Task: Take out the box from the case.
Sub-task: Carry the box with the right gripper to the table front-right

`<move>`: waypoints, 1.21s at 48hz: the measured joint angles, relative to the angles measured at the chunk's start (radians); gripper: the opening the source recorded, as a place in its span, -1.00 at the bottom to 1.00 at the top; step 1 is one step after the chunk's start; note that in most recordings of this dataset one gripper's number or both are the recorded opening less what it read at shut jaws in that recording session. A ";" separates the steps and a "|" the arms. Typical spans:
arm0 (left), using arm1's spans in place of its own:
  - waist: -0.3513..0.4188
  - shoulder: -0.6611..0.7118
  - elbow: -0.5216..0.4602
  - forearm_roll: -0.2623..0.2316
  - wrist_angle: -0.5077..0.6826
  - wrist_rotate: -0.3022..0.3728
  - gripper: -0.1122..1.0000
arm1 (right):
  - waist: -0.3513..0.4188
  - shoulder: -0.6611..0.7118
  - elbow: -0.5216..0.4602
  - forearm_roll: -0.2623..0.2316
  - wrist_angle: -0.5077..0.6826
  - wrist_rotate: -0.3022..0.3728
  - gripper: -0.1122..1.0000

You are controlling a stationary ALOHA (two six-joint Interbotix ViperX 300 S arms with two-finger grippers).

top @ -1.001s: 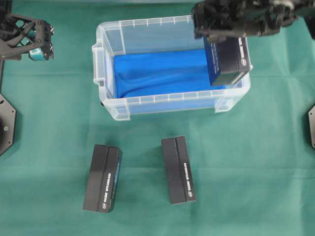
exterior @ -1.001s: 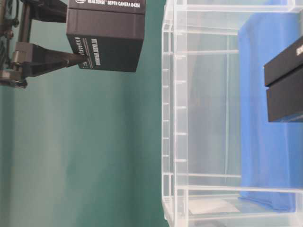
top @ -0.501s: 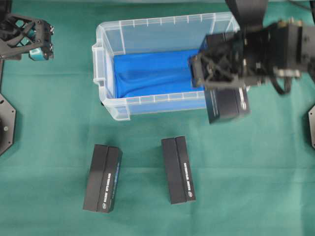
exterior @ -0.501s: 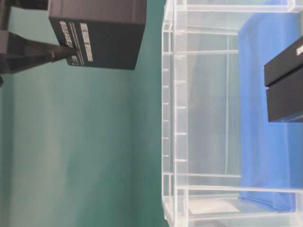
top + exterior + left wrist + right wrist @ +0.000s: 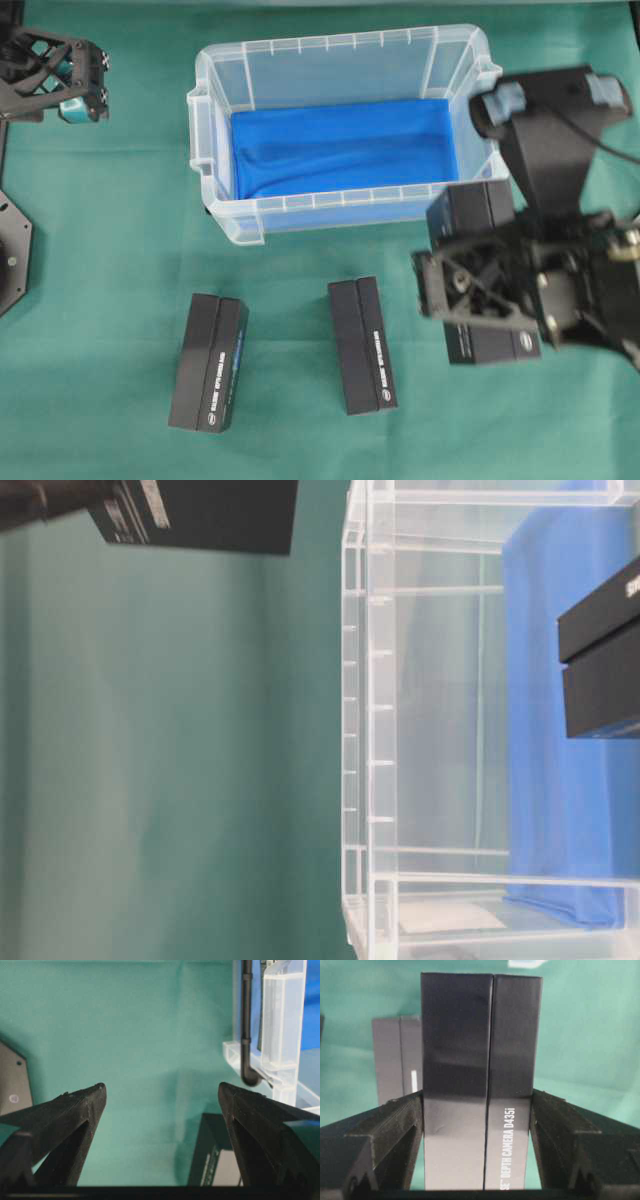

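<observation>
The right gripper [image 5: 480, 300] has its two black fingers [image 5: 390, 1130] pressed flat against the long sides of the box [image 5: 480, 1080], a black carton printed with white lettering that reads "DEPTH CAMERA D435i" along one face. In the right wrist view the box's long axis runs straight out between the fingers, away from the camera, with a seam down the middle of its upper face. In the overhead view the box [image 5: 470, 210] is outside the case [image 5: 240, 225], just beside the case's near right corner and above the green cloth [image 5: 120, 220], with its long axis running from the case side toward the near edge of the table; most of it is covered by the gripper. Its underside is clear of the cloth.

The case holds only its blue cloth [image 5: 340, 145], which lines the bottom.

Two more black boxes lie flat on the green cloth in front of the case, the left box [image 5: 208, 362] and the middle box [image 5: 363, 345], well apart, each with its long axis roughly parallel to that of the held box.

The left gripper [image 5: 160, 1095] hangs far left of the case, its fingers spread wide with nothing between them
</observation>
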 measured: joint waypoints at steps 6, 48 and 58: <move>0.000 0.000 0.000 0.000 0.002 0.000 0.92 | 0.032 0.000 0.000 0.000 0.003 0.037 0.36; 0.002 0.000 0.000 0.000 0.002 -0.002 0.92 | 0.055 0.034 0.077 0.040 -0.051 0.064 0.36; 0.000 0.000 0.000 0.000 0.002 -0.002 0.92 | 0.054 0.034 0.183 0.067 -0.144 0.109 0.36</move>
